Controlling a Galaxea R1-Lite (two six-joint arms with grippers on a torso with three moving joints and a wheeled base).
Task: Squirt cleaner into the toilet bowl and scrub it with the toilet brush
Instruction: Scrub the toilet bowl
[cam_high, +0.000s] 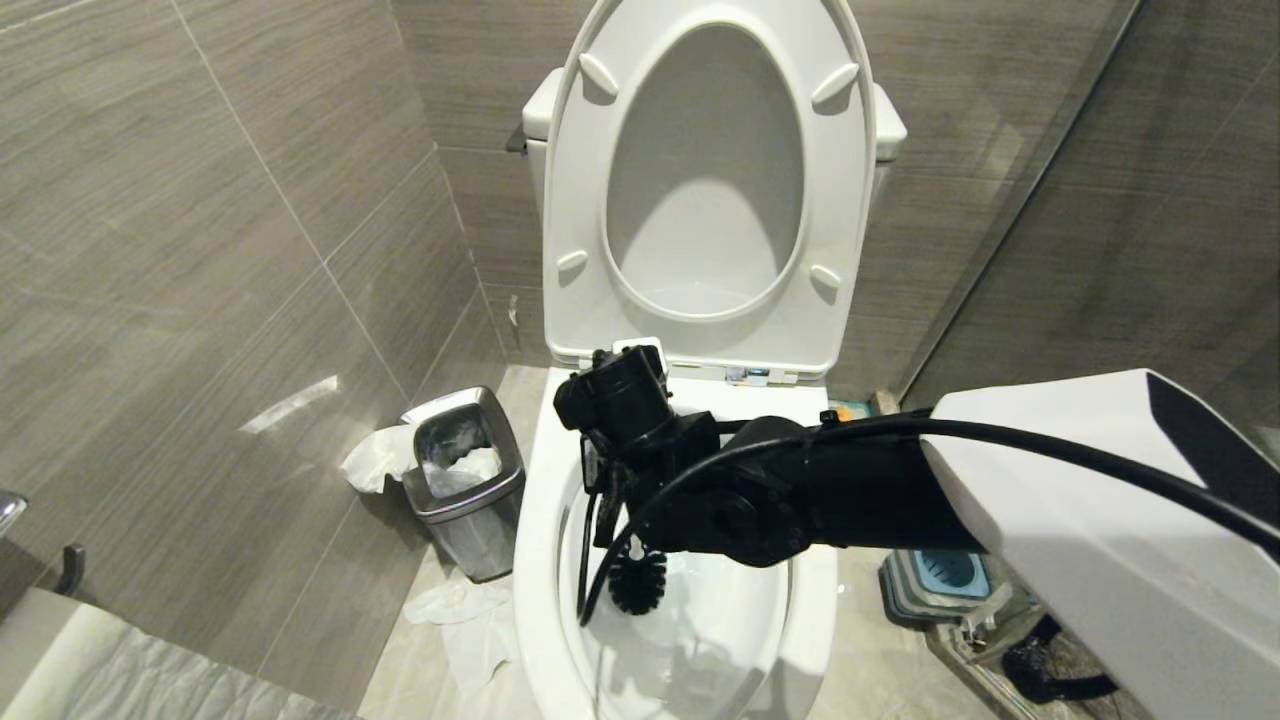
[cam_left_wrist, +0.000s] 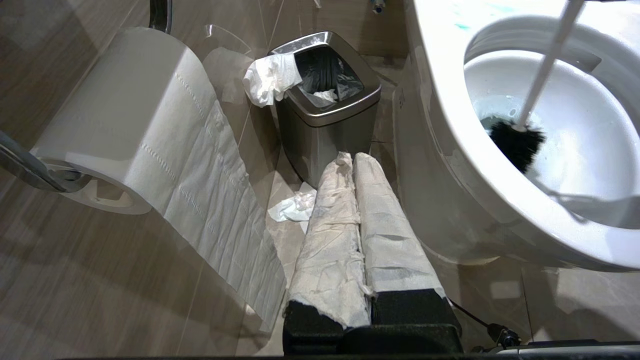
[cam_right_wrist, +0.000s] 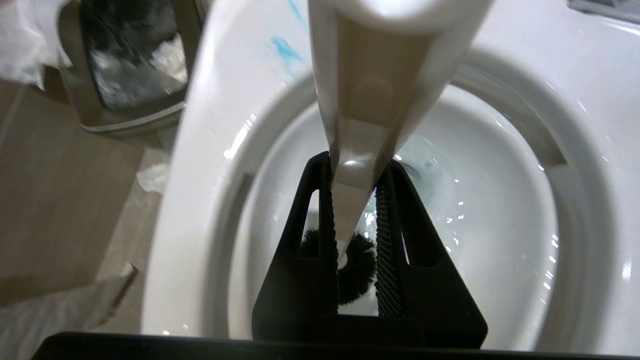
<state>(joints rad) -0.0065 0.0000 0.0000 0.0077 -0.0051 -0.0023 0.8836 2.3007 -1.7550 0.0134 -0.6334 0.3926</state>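
Note:
The white toilet bowl (cam_high: 533, 560) stands with its seat and lid raised. My right gripper (cam_high: 607, 505) reaches in from the right over the bowl and is shut on the toilet brush's white handle (cam_right_wrist: 385, 75), which sits between the black ribbed fingers (cam_right_wrist: 384, 225). The brush's black bristle head (cam_high: 638, 578) is down inside the bowl near the water. Blue streaks (cam_right_wrist: 285, 50) mark the bowl's rim. The cleaner is out of view. My left gripper (cam_left_wrist: 352, 159), its fingers wrapped in white paper, is shut and empty, low beside the bowl's outer wall (cam_left_wrist: 440, 200).
A square steel bin (cam_high: 465, 480) with tissue hanging over its edge stands left of the toilet, with crumpled paper (cam_high: 455, 610) on the floor. A toilet roll (cam_left_wrist: 125, 115) hangs by my left gripper. The blue-and-grey holder (cam_high: 940, 580) sits on the floor to the right.

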